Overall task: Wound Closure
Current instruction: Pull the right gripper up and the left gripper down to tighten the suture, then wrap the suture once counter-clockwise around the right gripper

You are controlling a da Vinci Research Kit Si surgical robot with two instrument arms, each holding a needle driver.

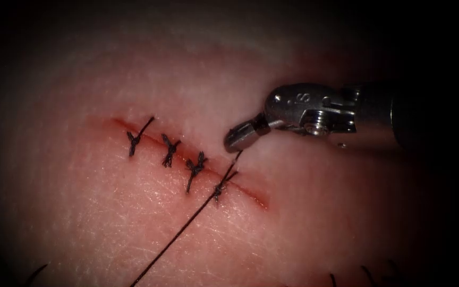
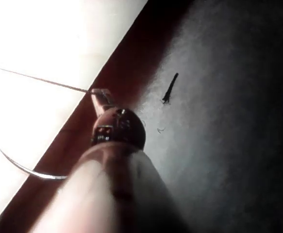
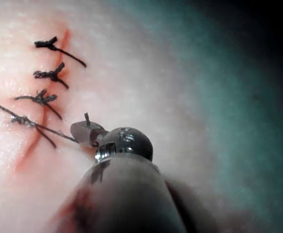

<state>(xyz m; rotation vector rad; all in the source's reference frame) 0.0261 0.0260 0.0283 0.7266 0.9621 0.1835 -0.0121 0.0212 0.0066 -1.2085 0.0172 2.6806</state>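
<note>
Right now right tool [image 1: 238, 142] sits just right of cut [image 1: 187, 159], jaws clamped on short thread end at fourth knot [image 1: 220, 187]. Left tool [image 2: 100, 95] off tissue [image 1: 107, 212], jaws pinching long thread [image 1: 176, 236]; curved needle [image 2: 32, 171] hangs free, not in tissue. Risk, as I judge: uneven pull loosening knot or tearing soft, glistening edge. Three earlier knots [image 1: 168, 151] dark, frayed, braided.

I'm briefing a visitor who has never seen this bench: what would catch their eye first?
First, the row of dark knots along the red cut in the tissue. Next, the right tool just right of the cut, jaws shut on the thread by the last knot. The left tool holds thread too, the needle lying loose nearby.
</note>
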